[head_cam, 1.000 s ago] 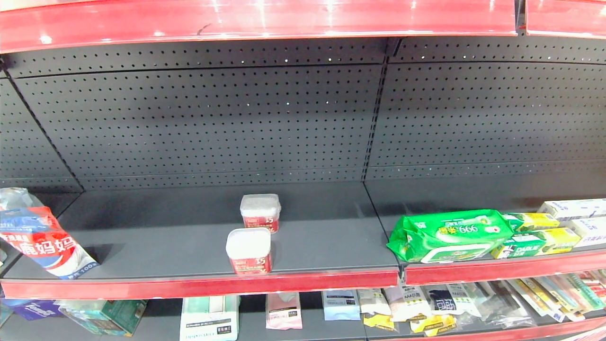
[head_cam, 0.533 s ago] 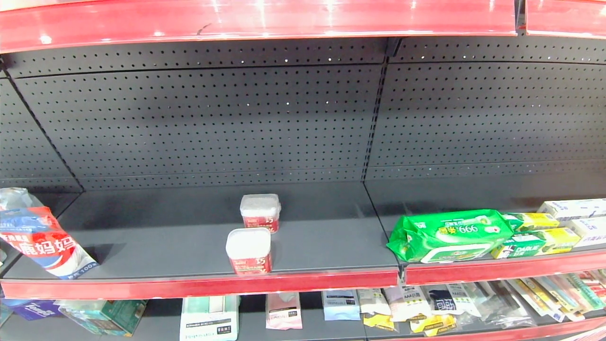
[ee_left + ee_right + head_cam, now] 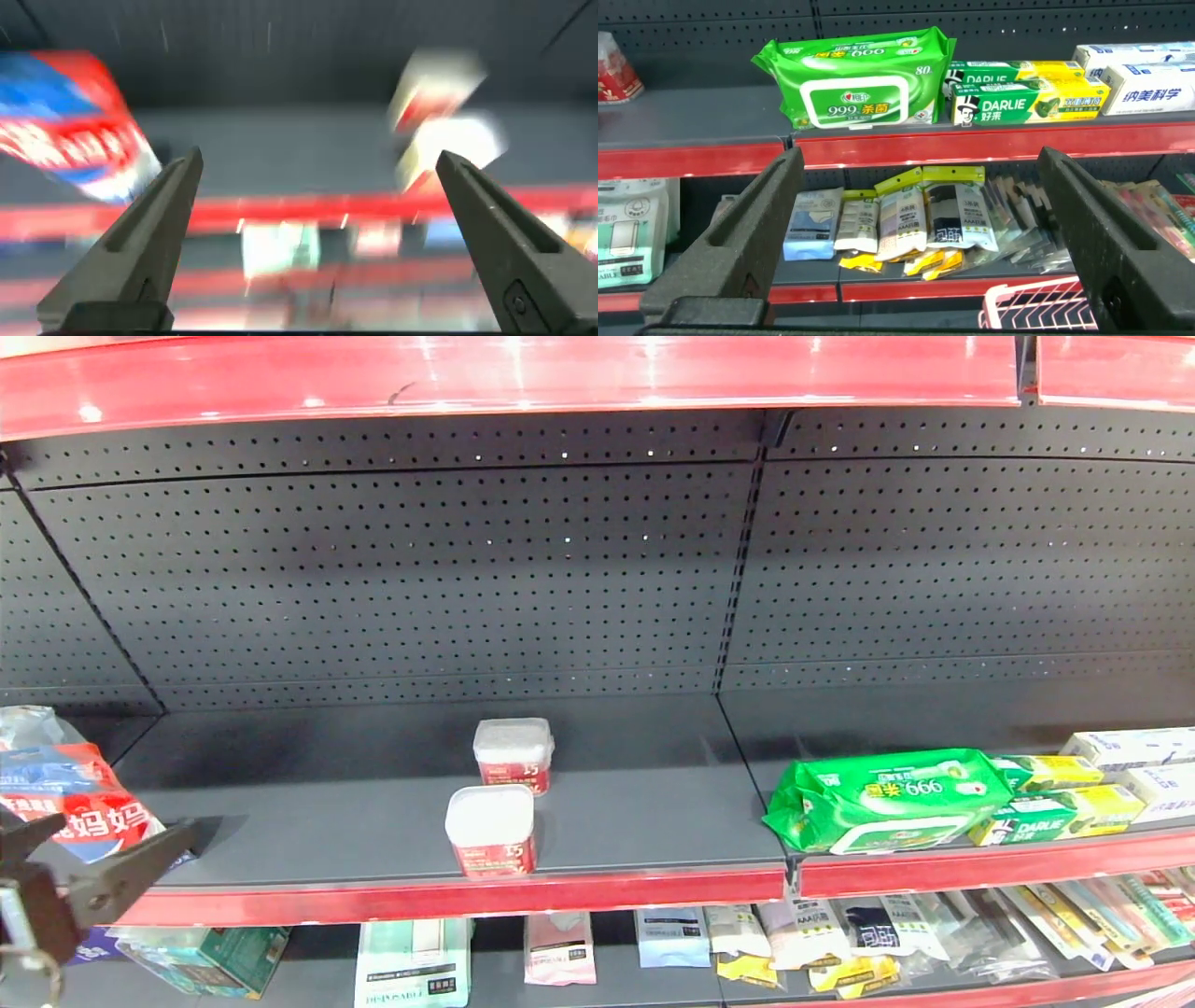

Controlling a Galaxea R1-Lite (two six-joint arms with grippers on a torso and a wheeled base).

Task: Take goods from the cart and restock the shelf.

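Since the earlier frames, the left hand (image 3: 126, 826) has been raised at the shelf (image 3: 327, 821) front, spread and empty, beside the blue-and-red bag (image 3: 84, 784). Two red-and-white tubs (image 3: 490, 831) are stood mid-shelf. The right hand (image 3: 922, 159) is held spread and empty below the green wipes pack (image 3: 854, 79).

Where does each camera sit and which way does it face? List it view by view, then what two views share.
Head view: on the head, facing forward and down at the dark metal shelf with red edge holding two white-lidded red tubs; open left gripper at the lower left corner.
Left wrist view: behind the left gripper, facing the shelf front, blurred.
Right wrist view: behind the open right gripper, facing the green soft wipes pack and packets below.
Shared: head and right wrist views both show the wipes pack.
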